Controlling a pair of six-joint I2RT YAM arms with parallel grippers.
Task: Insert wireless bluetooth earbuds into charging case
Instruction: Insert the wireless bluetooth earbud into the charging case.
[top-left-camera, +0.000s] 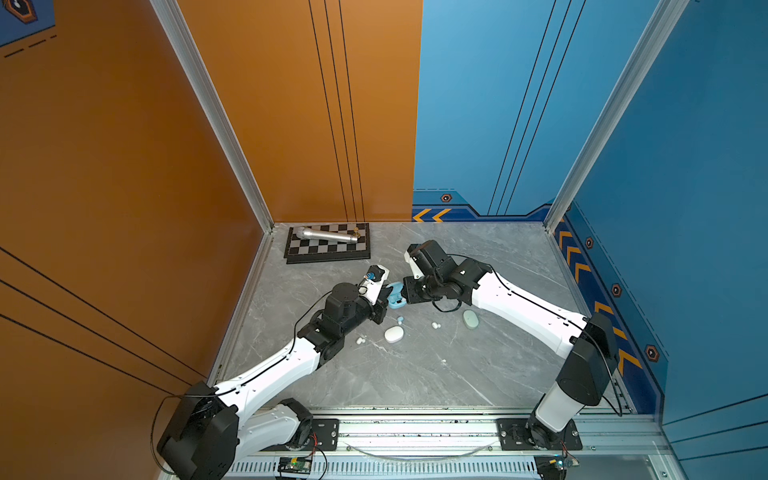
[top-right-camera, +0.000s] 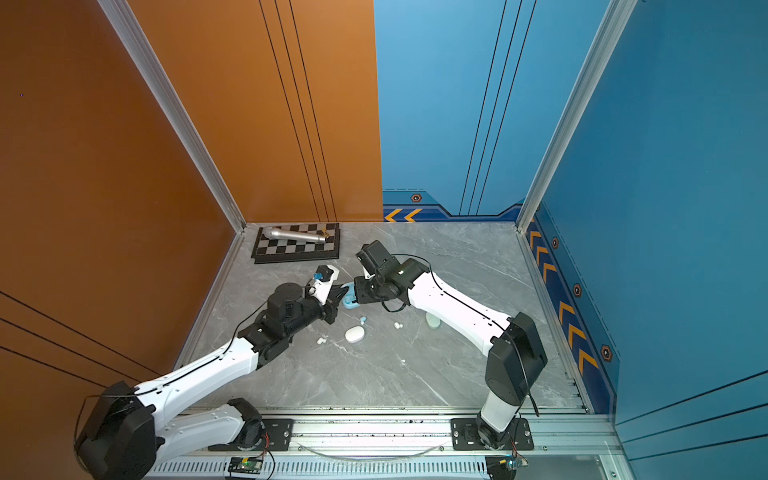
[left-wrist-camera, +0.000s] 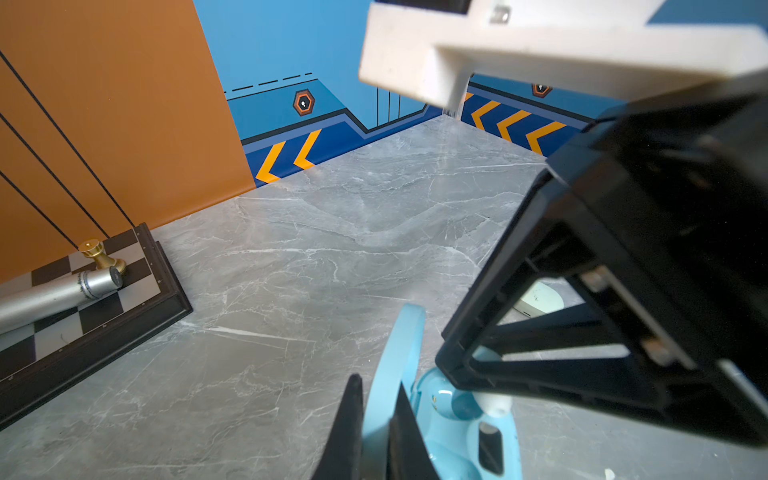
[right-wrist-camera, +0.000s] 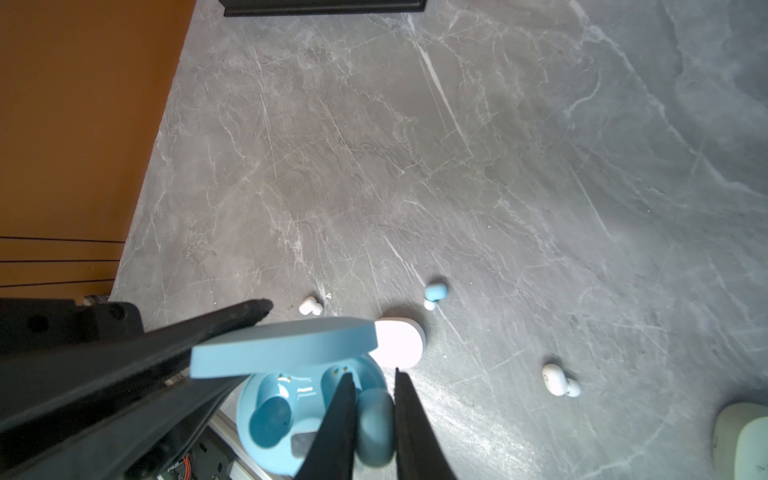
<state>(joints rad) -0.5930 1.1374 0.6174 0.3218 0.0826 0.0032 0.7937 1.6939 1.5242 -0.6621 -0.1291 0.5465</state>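
Observation:
A pale blue charging case is held open well above the grey table between both arms. My left gripper is shut on its raised lid. My right gripper is shut on a pale blue earbud, held just over the case's near socket; its white tip shows in the left wrist view. Loose on the table lie another blue earbud and white earbuds.
A shut white case lies just in front of the blue one. A mint case lies under my right forearm. At the back left, a chessboard carries a silver microphone. Walls close three sides.

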